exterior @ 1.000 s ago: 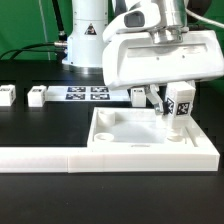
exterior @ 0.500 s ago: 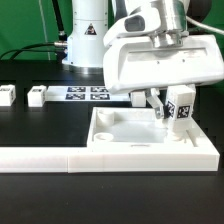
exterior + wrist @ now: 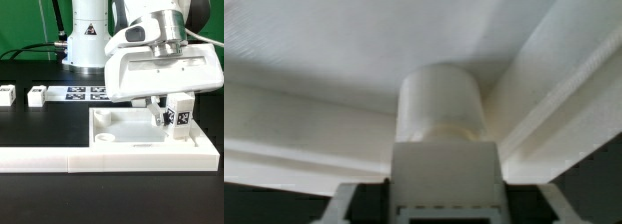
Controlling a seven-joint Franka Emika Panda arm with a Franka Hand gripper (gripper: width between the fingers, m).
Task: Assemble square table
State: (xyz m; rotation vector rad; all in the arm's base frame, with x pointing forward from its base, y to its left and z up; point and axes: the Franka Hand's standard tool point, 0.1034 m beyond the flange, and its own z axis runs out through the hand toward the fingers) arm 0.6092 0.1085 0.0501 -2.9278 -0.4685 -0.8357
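Starting nearest the exterior camera: long white L-shaped barrier (image 3: 60,158) laid across the front of the black table (image 3: 40,125), reaching from the exterior view's left edge to past the furniture part behind it. Just behind, set against the barrier, the square tabletop (image 3: 125,135), lying flat with raised rim up and round sockets showing at its corners. Over the tabletop's near corner on the exterior view's right, the gripper (image 3: 172,114), pointing down under a broad white housing (image 3: 165,70), jaws narrowed onto the held leg (image 3: 181,113). Leg upright, black marker tag facing the camera, lower end down at the corner socket; cannot tell whether seated in it. From the wrist: the held leg (image 3: 445,105) again, round end ahead, squared body nearer the lens, aimed into the angle where two rim walls of the square tabletop (image 3: 331,60) meet. Farther back, well apart toward the exterior view's left, a loose leg (image 3: 8,95) and a second loose leg (image 3: 37,95), lying with a gap between. Beside those, toward the right, the marker board (image 3: 88,94), flat on the table. Farthest back, the arm's white base (image 3: 88,40) before a green backdrop (image 3: 25,25).
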